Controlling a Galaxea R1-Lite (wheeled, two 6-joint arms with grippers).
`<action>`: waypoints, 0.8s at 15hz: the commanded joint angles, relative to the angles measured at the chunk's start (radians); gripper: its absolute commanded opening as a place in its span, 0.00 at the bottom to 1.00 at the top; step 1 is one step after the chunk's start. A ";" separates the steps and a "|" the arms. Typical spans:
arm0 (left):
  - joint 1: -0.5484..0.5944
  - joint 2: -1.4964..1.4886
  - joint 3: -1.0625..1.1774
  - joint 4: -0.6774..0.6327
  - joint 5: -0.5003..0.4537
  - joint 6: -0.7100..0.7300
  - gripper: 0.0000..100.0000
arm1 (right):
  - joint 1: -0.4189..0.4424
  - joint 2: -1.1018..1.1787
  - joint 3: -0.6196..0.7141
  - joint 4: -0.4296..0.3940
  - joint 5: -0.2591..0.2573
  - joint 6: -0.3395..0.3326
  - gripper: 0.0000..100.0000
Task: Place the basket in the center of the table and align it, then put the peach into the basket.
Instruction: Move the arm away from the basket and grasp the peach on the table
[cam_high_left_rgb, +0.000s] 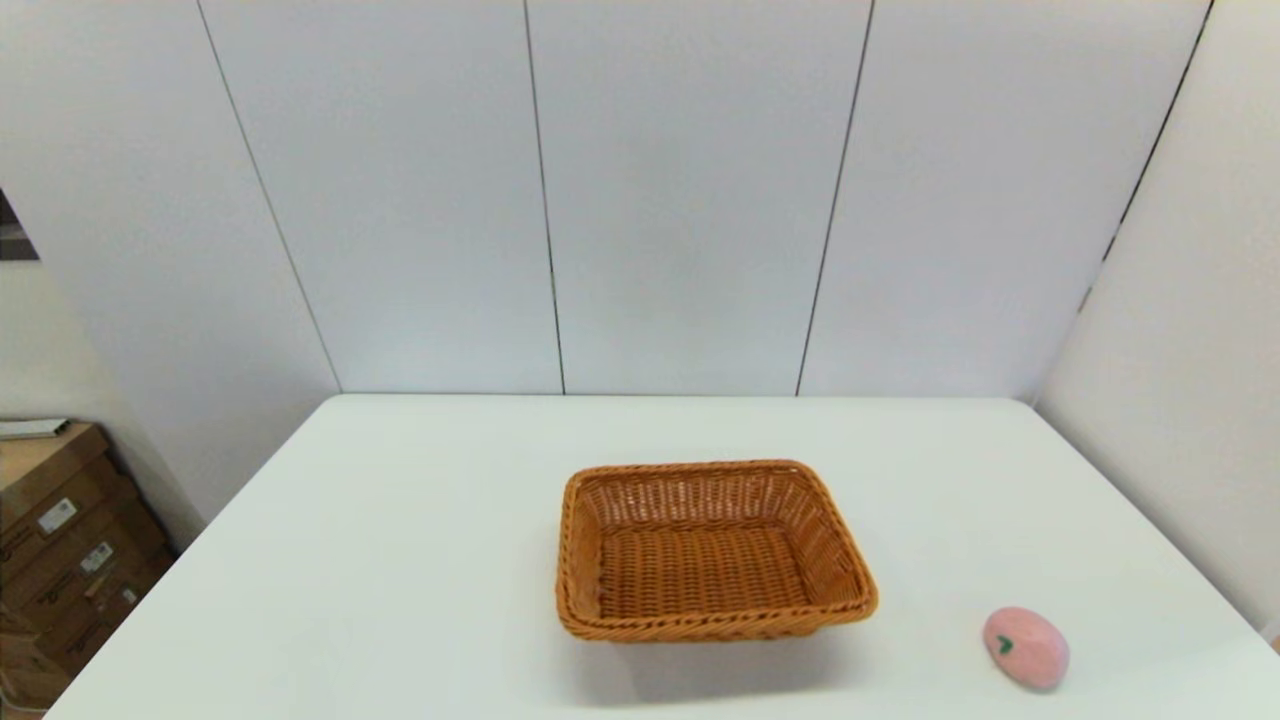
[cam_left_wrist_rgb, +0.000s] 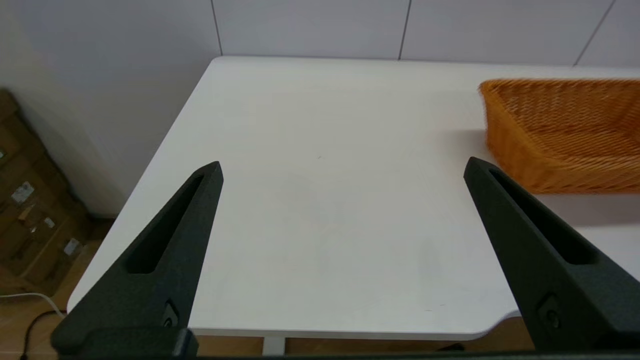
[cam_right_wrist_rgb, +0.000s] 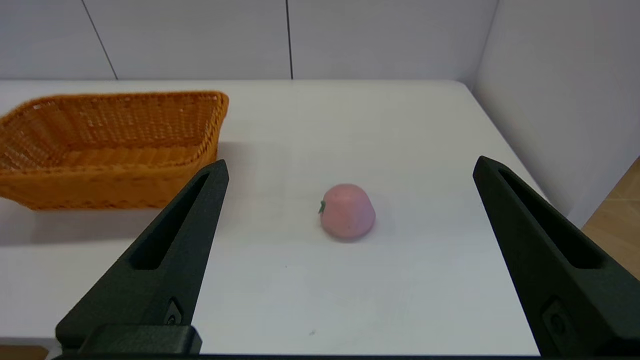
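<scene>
Head view: basket (cam_high_left_rgb: 712, 552) sat mid-table, empty; peach (cam_high_left_rgb: 1026, 647) lay well right of basket. Left gripper (cam_left_wrist_rgb: 342, 170) and right gripper (cam_right_wrist_rgb: 350, 167) both spread, empty. Risk: round peach could roll off from an off-centre pinch.

basket (cam_high_left_rgb: 712, 548) on table (cam_high_left_rgb: 400, 560), roughly mid-width, toward near half; nothing in it. peach (cam_high_left_rgb: 1025, 647) on table to basket's right, well apart, closer to near edge and right edge. cardboard boxes (cam_high_left_rgb: 60, 540) on floor left of table, wall panels behind far edge
</scene>
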 joint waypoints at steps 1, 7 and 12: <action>0.000 -0.013 0.103 -0.165 0.006 0.027 1.00 | 0.005 0.345 -0.209 0.093 -0.104 0.009 1.00; 0.000 -0.013 0.104 -0.170 0.007 0.022 1.00 | 0.013 1.057 -0.279 0.089 -0.147 -0.077 1.00; 0.000 -0.013 0.106 -0.170 0.015 0.013 1.00 | 0.006 1.531 -0.279 0.001 -0.147 -0.129 1.00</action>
